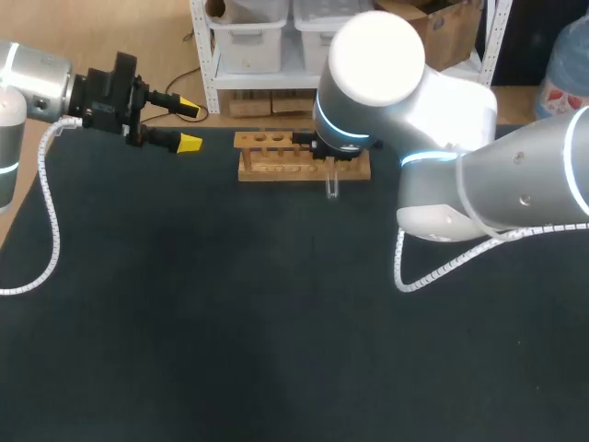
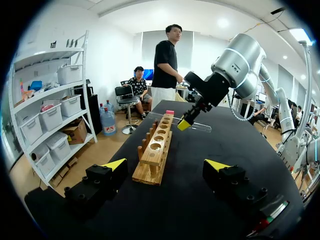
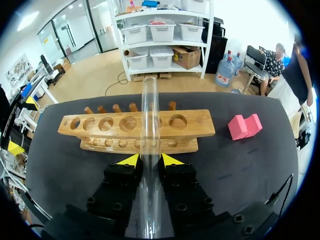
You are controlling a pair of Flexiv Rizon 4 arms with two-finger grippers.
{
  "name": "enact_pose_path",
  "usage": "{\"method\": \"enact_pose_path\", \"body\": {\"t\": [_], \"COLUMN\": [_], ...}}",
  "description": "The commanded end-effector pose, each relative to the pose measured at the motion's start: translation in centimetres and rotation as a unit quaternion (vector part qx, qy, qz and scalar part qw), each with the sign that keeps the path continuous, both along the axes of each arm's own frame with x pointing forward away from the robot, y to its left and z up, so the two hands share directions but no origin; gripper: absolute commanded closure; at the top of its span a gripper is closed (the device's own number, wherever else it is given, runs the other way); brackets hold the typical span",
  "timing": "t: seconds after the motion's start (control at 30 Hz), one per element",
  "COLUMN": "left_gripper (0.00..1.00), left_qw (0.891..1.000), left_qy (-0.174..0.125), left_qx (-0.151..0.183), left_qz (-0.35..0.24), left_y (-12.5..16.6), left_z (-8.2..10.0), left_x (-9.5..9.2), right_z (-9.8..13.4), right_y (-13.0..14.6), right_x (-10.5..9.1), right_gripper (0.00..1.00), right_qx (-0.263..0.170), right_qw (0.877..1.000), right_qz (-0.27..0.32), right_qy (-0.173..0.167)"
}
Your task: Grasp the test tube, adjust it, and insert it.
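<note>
Right claw (image 3: 150,160): closed on the tube (image 3: 150,110), which is pinched between both tips.
Tube: lying near level above the rack (image 3: 190,131), not in any hole.
Left claw (image 2: 166,165): wide open, empty, off the rack's end.
Risk: smooth glass could slip or swing when tilted upright. If misaligned, its end strikes wood beside a hole.

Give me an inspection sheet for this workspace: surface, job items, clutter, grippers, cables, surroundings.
Surface: dark table, rack near its far edge.
Job's things: wooden test tube rack, visible holes empty; glass test tube held over it, not yet inserted.
Clutter: pink block beside the rack.
Grippers: left gripper open, holding nothing, off the rack's end; right gripper shut on the test tube.
Cables: white coiled cables, one hanging on each side.
Surroundings: nothing seen reaching over the table.
</note>
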State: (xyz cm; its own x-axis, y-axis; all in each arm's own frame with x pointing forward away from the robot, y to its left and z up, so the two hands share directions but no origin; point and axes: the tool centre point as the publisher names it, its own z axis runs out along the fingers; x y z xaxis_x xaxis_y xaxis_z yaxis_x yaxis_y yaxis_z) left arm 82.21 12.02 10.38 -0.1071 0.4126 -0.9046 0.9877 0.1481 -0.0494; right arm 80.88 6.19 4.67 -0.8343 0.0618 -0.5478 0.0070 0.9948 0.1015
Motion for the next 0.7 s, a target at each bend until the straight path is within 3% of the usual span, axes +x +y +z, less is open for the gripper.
{"method": "enact_pose_path", "body": {"t": [0.03, 0.7], "left_gripper": [0.0, 0.0], "left_qw": [1.0, 1.0], "left_qy": [0.0, 0.0], "left_qx": [0.0, 0.0], "left_qz": [-0.001, -0.001], "left_y": [0.0, 0.0], "left_z": [0.0, 0.0], "left_x": [0.1, 0.1], "right_z": [-0.4, -1.9], "right_y": [0.1, 0.5], "right_x": [-0.1, -0.4], "right_gripper": [1.0, 1.0], "right_qx": [0.001, 0.014], "right_qw": [1.0, 0.999], "right_qz": [0.001, 0.007], "right_qy": [0.005, 0.03]}}
